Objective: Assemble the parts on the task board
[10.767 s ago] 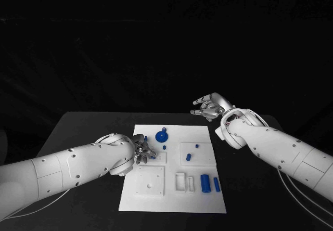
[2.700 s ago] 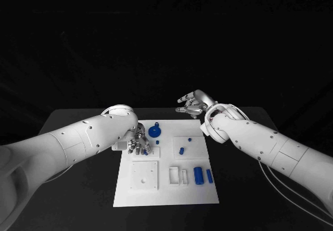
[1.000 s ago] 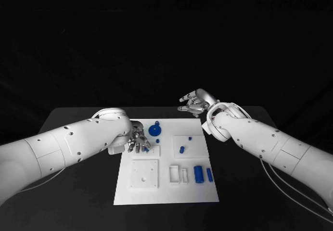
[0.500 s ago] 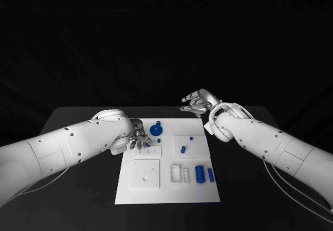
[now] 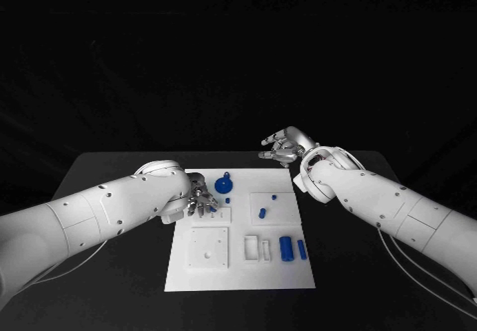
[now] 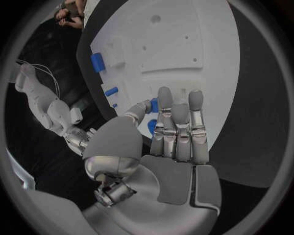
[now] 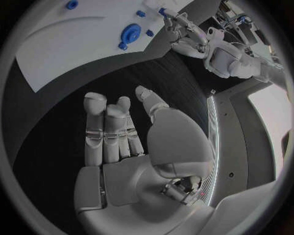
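Note:
The white task board [image 5: 238, 276] lies in the middle of the black table. My left hand [image 5: 202, 202] hovers over its far left part, beside a small raised square with holes [image 5: 211, 216]. Thumb and a finger pinch a small blue peg [image 6: 152, 105], which also shows at the fingertips in the right wrist view [image 7: 162, 11]. My right hand [image 5: 283, 147] is raised beyond the board's far right corner, fingers apart and holding nothing. A round blue knobbed part [image 5: 225, 185] lies on the board just past the left hand.
Two blue cylinders [image 5: 292, 249] lie side by side at the board's right, next to two white blocks [image 5: 258, 248]. A white square plate with a hole [image 5: 209, 247] sits on the near left. Small blue pieces [image 5: 261, 213] stand on the middle right square.
The left arm has sunk lower while its hand stays over the same far left part of the board with the peg. The right hand has barely moved.

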You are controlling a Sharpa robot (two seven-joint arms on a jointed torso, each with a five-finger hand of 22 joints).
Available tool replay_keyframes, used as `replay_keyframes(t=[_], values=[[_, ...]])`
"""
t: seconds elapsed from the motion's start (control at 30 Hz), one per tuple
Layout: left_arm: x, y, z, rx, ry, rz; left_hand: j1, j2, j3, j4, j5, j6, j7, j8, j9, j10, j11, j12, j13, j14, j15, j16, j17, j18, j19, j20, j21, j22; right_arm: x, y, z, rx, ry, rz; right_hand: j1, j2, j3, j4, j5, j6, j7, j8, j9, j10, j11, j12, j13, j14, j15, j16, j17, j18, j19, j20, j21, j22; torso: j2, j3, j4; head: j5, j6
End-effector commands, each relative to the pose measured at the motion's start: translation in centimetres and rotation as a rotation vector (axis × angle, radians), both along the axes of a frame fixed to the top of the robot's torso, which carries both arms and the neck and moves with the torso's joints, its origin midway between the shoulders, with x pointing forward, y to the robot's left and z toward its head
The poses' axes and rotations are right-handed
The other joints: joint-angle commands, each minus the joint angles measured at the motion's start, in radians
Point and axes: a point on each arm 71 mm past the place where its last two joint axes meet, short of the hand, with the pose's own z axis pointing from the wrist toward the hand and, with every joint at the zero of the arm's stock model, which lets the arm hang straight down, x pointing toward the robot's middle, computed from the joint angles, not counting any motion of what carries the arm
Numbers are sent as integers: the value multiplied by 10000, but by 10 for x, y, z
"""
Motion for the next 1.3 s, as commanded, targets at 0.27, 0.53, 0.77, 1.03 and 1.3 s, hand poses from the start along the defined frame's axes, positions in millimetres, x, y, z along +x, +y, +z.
replay_keyframes(t=[0.27, 0.53, 0.77, 1.03, 1.3], values=[[-3, -3, -5, 7, 242, -277, 120, 33, 2127, -2058, 22, 329, -247, 29, -8, 26, -11, -73, 9, 48, -20, -39, 22, 26, 24, 1, 2, 205, 0, 1, -1, 3, 72, 123, -79, 33, 63, -21, 26, 50, -19, -26, 14, -31, -60, 16, -4, 27, -24, -29, 12, 72, 493, -28, -24, 508, -6, -9, 5, 6, -41], [-4, -2, -6, 204, 287, -422, 120, 33, 2127, -2058, 22, 329, -247, 29, -8, 26, -11, -73, 9, 48, -20, -39, 22, 26, 24, 1, 2, 205, 0, 1, -1, 0, 80, 119, -79, 33, 63, -21, 26, 50, -19, -26, 14, -31, -60, 16, -4, 27, -24, -29, 12, 72, 493, -28, -24, 508, -7, -19, 15, 23, -48], [-6, -1, -7, 313, 371, -524, 120, 33, 2127, -2058, 22, 329, -247, 29, -8, 26, -11, -73, 9, 48, -20, -39, 22, 26, 24, 1, 2, 205, 0, 0, -1, -8, 92, 114, -79, 33, 63, -21, 26, 50, -19, -26, 14, -31, -60, 16, -4, 27, -24, -29, 12, 72, 493, -28, -24, 508, -4, -16, 3, 14, -80], [-5, 1, -7, 407, 386, -568, 131, 32, 2125, -2072, 29, 337, -245, 28, -20, 25, -9, -81, 18, 48, -19, -48, 38, 27, 17, 1, 10, 208, 0, 0, -1, -15, 98, 110, -79, 33, 63, -21, 26, 50, -19, -26, 14, -31, -60, 16, -4, 27, -24, -29, 12, 72, 493, -28, -24, 508, -4, -5, 11, 16, -76], [-5, 0, -8, 445, 383, -609, 130, 32, 2119, -2066, 17, 333, -243, 22, -29, 21, -2, -87, 20, 40, -16, -57, 42, 24, 8, 3, 13, 206, 0, 0, -1, -16, 101, 115, -79, 33, 63, -21, 26, 50, -19, -26, 14, -31, -60, 16, -4, 27, -24, -29, 12, 72, 493, -28, -24, 508, -8, 0, -3, 36, -65]])
